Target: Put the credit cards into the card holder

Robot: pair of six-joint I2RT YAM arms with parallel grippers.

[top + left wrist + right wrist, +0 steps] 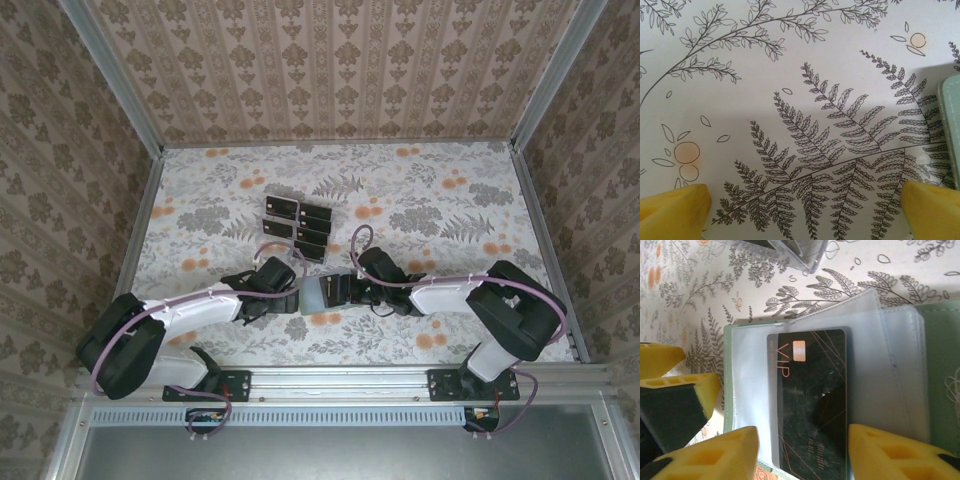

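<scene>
The card holder (316,296) is lying open near the middle of the table (450,200), between the two claws. The right claw (802,456) is reaching in from the right, its fingers (890,450) flanking a black credit card (812,405) that is lying on the holder's clear sleeves (875,365) — whether they are pinching it or merely bracketing it, I cannot tell. The card's long axis is running front–back, across that claw's reach, chip end pointing to the far side, away from the fingers; any push along it would be going toward the far side. The left claw (802,215) is hanging released and empty just left of the holder. More cards (312,236) are waiting in the clear rack (812,257) on the far side.
</scene>
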